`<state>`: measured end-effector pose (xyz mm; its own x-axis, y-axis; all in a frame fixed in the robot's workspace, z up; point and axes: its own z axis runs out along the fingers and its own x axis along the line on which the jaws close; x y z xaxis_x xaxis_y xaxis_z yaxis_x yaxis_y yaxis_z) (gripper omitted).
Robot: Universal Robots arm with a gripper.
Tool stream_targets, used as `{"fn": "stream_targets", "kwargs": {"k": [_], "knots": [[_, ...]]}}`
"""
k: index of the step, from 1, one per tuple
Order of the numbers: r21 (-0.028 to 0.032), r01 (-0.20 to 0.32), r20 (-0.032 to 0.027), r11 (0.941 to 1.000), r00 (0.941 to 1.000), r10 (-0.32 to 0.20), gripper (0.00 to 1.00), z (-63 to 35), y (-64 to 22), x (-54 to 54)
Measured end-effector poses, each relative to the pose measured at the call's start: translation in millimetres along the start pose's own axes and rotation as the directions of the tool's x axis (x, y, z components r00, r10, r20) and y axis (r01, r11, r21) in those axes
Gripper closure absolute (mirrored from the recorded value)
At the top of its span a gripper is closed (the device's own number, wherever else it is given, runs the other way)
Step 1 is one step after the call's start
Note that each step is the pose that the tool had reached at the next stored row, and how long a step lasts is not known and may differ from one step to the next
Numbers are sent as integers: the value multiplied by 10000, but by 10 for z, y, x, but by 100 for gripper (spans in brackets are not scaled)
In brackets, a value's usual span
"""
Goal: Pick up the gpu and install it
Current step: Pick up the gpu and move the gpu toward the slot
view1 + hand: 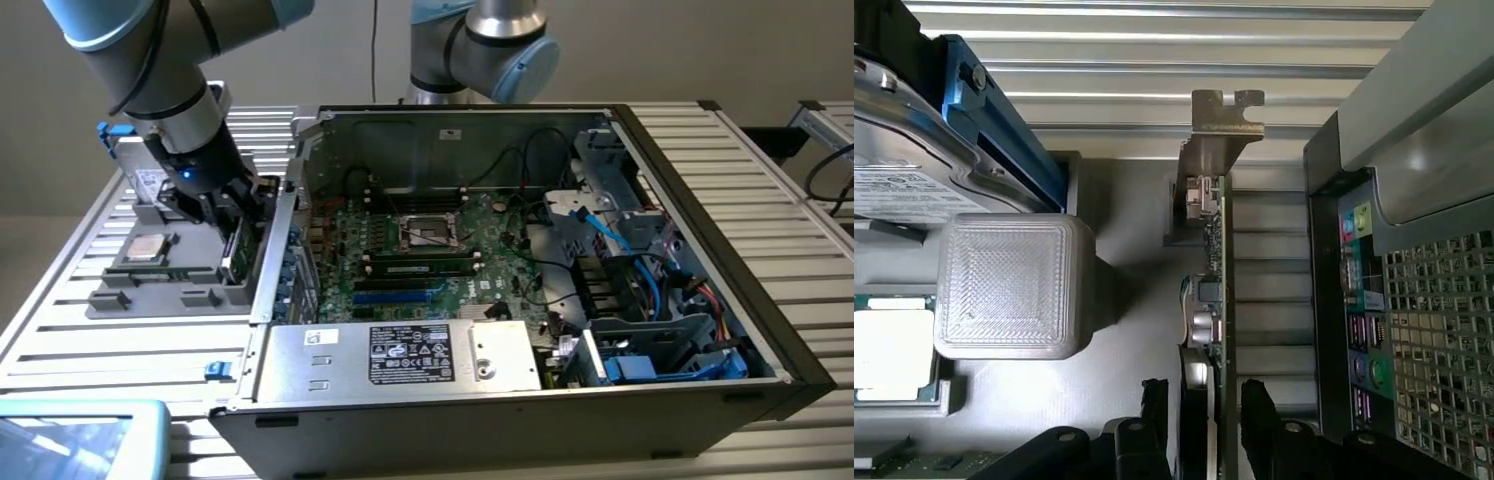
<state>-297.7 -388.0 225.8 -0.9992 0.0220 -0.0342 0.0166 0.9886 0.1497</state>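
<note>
pickup, that's the step in hand, and nothing is lifted yet. my gripper (227, 222) hangs low over the grey plastic parts tray (134, 295), on the exterior view's left of the open black computer case (694, 180). the gpu (1215, 290), a small flat card with a green circuit board on one face, a black cooler on the other and a silver metal end bracket (1222, 125), stands on edge in a slot of that tray. in the wrist view my black fingers (1154, 410) sit one on each side of it. jaws apart, a sliver of gap on both faces as far as i can tell, so nothing clamped.

to my eye the next move calls for a square squeeze on the two flat faces, then a straight lift with no twist.

around me: a silver hard drive with a white label (894, 180) in its blue bracket (994, 110), a square processor chip (889, 350), and a pale grey textured block (1004, 285) near the card on the cooler's side. on the board's side the case's rear panel with coloured ports (1359, 330) stands close, and i judge that the tight side. inside the case, black and blue cables (601, 230) hang over part of the green motherboard (427, 240).
</note>
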Motion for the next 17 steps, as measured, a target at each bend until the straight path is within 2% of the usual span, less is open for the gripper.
{"fn": "stream_targets", "kwargs": {"k": [9,11,13,17], "knots": [[1,0,-2,10000,10000,0,56,24,-3,0],[2,-1,-3,10000,10000,1,58,26,-3,1],[1,-1,-2,10000,10000,1,71,28,-3,1],[13,0,-1,10000,10000,0,72,28,-3,1]]}}
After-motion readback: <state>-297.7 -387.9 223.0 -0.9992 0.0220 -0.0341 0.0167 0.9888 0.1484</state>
